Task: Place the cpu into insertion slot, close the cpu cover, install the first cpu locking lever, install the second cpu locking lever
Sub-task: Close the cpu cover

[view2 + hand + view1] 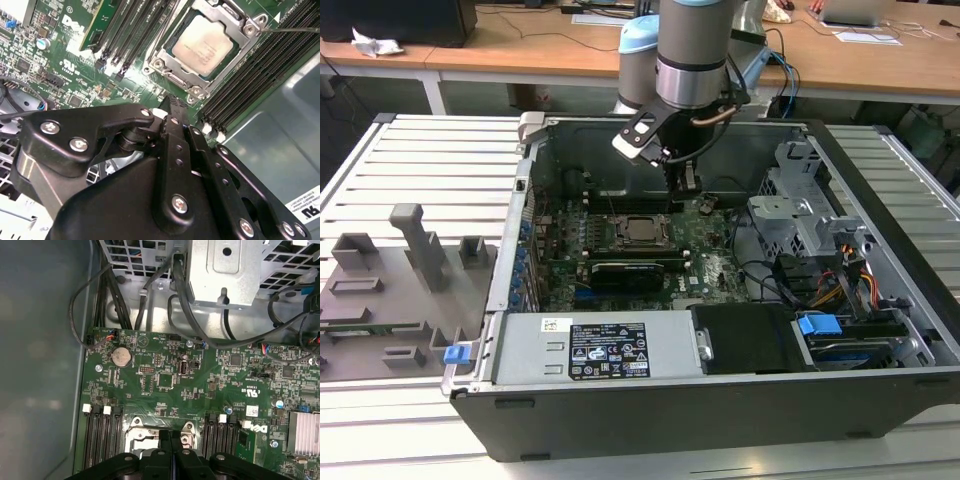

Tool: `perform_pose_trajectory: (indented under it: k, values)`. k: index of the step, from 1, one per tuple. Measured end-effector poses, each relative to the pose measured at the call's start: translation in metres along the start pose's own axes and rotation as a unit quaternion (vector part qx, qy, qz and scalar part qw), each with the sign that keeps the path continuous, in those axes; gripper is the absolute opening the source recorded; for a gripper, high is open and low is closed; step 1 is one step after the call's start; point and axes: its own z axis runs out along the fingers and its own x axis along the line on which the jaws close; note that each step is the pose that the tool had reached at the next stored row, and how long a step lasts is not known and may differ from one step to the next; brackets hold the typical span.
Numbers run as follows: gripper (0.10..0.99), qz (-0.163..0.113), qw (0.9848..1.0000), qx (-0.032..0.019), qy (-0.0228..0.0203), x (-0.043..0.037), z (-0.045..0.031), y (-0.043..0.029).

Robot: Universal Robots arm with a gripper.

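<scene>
Case (720, 410) lies open with board (710, 265) exposed; gripper (170, 100) hangs above board just beside slot (623, 222), its fingers pressed together and gripping nothing; cover (165, 60) lies flat over slot, framing cpu (202, 42) seated within.

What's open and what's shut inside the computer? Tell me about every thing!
cpu: lying flat, metal top showing.
cpu cover: down flat around the cpu.
gripper: shut, holding nothing, just beside the cover.
computer case: open, with the board showing.
</scene>
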Motion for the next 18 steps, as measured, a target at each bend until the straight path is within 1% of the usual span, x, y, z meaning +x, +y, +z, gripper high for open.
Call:
perform_pose_trajectory:
  k: [4, 8, 9, 11, 13, 18]
  values:
    - [0.106, 0.000, 1.0000, 0.0000, -0.0001, 0.0004, 0.0018, -0.0047]
    - [0.106, 0.000, 1.0000, 0.0000, 0.0000, 0.0011, 0.0026, -0.0128]
    - [0.106, 0.000, 1.0000, 0.0000, -0.0001, 0.0014, 0.0029, -0.0171]
    - [0.106, 0.000, 1.0000, 0.0000, 0.0000, 0.0018, 0.0036, -0.0209]
    - [0.106, 0.000, 1.0000, 0.0000, -0.0001, 0.0018, 0.0058, -0.0243]
    - [0.106, 0.000, 1.0000, 0.0002, 0.0000, 0.0020, 0.0074, -0.0271]
